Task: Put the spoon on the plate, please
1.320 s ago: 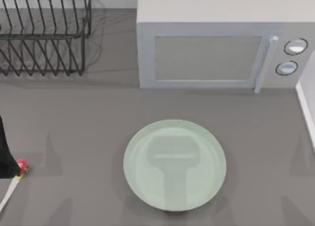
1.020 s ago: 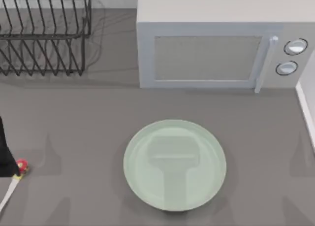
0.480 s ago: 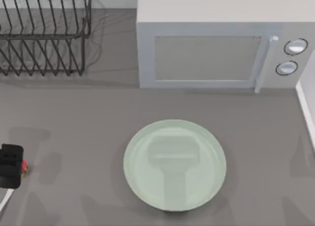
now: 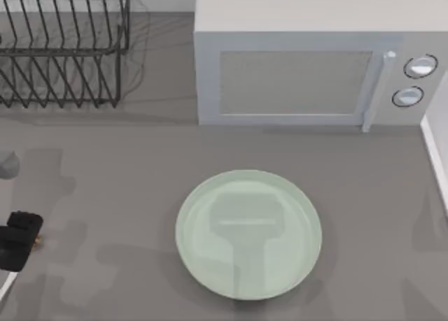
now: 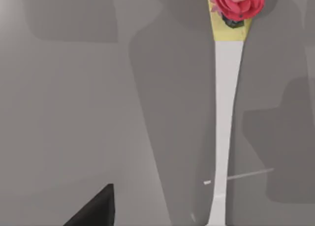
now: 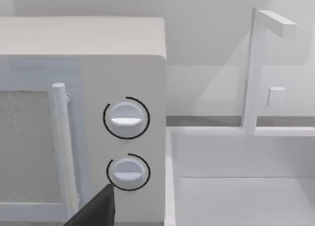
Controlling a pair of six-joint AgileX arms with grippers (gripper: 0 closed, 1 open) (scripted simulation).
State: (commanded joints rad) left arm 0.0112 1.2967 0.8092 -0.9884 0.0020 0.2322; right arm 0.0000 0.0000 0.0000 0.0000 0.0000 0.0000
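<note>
The spoon (image 5: 226, 113) lies flat on the grey table, a slim white handle ending in a red-pink knob (image 5: 237, 1). In the top view, a white sliver of the spoon (image 4: 6, 284) shows at the far left edge. My left gripper (image 4: 17, 240) hovers over the spoon's knob end and covers most of it, well left of the plate. The plate (image 4: 248, 233) is large, round and pale green, bare at the table's middle front. A dark part of my right gripper (image 6: 96, 211) shows in the right wrist view, facing the microwave's knobs.
A white microwave (image 4: 308, 62) stands at the back, its door shut. A black wire dish rack (image 4: 63, 48) sits at the back left. A white sink (image 6: 236, 186) with a tap adjoins the microwave on the right. Bare grey table lies between spoon and plate.
My left gripper has come in from the left edge and now sits over the spoon's knob, which showed plainly before. The spoon and the plate have not moved.
</note>
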